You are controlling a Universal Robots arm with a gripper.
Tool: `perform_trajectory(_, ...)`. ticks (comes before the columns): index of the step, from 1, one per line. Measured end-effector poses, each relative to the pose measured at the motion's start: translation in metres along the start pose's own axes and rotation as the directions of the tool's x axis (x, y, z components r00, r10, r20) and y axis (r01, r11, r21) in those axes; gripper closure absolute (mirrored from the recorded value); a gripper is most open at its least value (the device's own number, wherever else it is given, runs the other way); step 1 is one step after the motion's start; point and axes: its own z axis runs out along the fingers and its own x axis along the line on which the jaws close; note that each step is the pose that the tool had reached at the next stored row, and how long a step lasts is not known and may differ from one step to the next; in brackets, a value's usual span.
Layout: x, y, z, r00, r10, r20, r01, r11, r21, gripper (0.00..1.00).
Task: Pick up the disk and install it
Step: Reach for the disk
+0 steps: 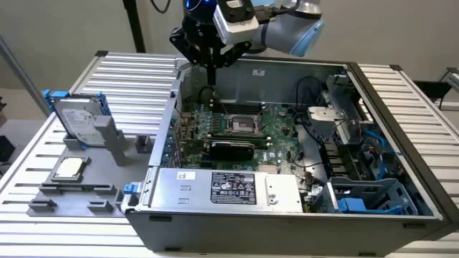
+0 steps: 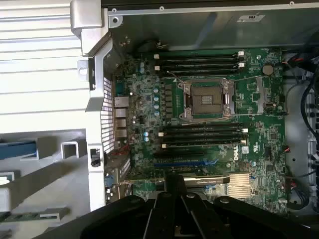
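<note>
Gripper, fingers pressed together and empty, hangs above the motherboard inside the open computer case. The disk stands upright in a grey holder on the ribbed aluminium table, at the exterior view's left, well apart from the gripper. A plain beige wall stands behind.
</note>
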Motion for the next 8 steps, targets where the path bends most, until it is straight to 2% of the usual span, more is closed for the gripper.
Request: perform_trajectory(8,0.0000,0.0000,0.0000,1.0000,0.000,0.0000,0.000,1.0000,0.0000,0.89)
